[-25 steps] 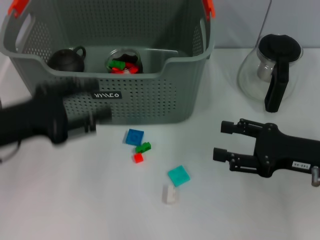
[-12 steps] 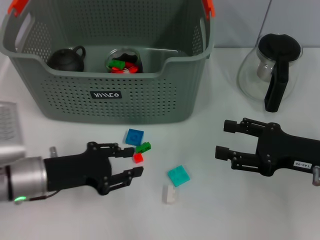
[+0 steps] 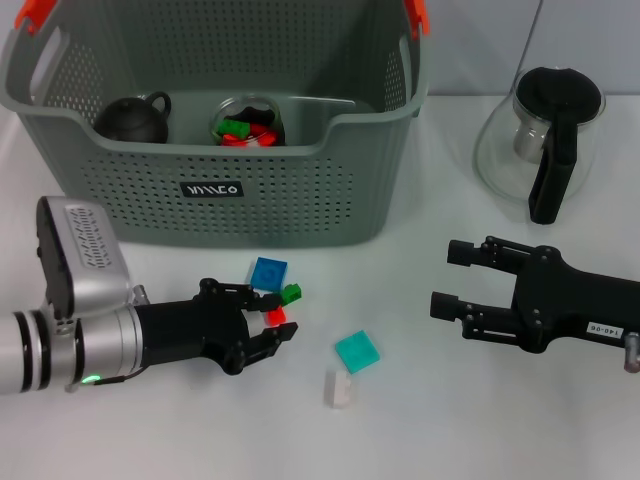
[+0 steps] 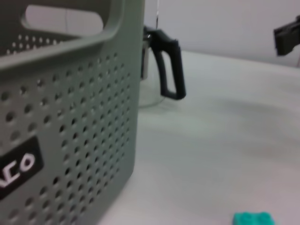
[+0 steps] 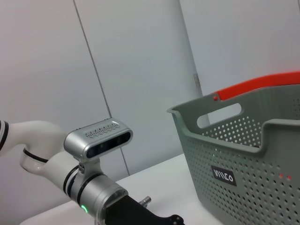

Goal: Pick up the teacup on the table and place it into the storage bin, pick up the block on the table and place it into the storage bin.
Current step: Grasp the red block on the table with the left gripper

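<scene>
– Blocks first: where's the nearest one?
– A small red block (image 3: 277, 315) lies on the worktop right at the left end effector (image 3: 268, 318), whose fingers are spread around it, nothing gripped; green (image 3: 291, 294) and blue (image 3: 268, 273) blocks lie just beyond.
– Handling?
– Likely light, rigid, slick plastic — pinch its flat sides.
– And the teacup?
– A dark teacup (image 3: 133, 119) sits in the storage bin (image 3: 300, 190); the right end effector (image 3: 446, 280) hovers empty, fingers parted — well off

I work in a lab-like test room: a plain white table (image 3: 420, 440), bare grey wall panels (image 5: 131, 70), and only staged objects around me.
</scene>
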Controlling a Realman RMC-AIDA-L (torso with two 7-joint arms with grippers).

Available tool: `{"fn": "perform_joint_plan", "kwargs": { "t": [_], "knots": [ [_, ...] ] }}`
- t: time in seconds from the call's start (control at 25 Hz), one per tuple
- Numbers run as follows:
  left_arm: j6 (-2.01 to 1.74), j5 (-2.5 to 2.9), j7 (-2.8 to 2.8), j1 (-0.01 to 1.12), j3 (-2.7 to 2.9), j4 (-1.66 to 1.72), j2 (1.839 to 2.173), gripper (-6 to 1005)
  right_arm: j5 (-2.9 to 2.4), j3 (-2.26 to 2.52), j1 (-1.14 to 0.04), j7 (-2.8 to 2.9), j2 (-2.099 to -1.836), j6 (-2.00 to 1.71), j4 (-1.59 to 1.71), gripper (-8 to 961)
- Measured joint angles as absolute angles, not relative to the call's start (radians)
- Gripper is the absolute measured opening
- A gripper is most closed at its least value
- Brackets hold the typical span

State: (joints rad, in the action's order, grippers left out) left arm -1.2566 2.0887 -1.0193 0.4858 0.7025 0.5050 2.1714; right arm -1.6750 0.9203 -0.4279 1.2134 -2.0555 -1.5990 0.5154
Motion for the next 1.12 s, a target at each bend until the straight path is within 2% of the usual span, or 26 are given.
{"fn": "perform_joint_plan", "kwargs": {
  "t": [0.28,1.12],
  "knots": [
    [-1.197,2.085,-1.019,0.489,0.702,0.488,2.172,381,-1.675,0.92,-0.429,1.213,-2.057,-1.598,0.515,821],
    [-1.136,2.086,-1.025,0.518,0.706,0.448,2.172,345,-1.675,0.92,-0.426,1.213,-2.056,-1.597,0.515,821]
  ]
}}
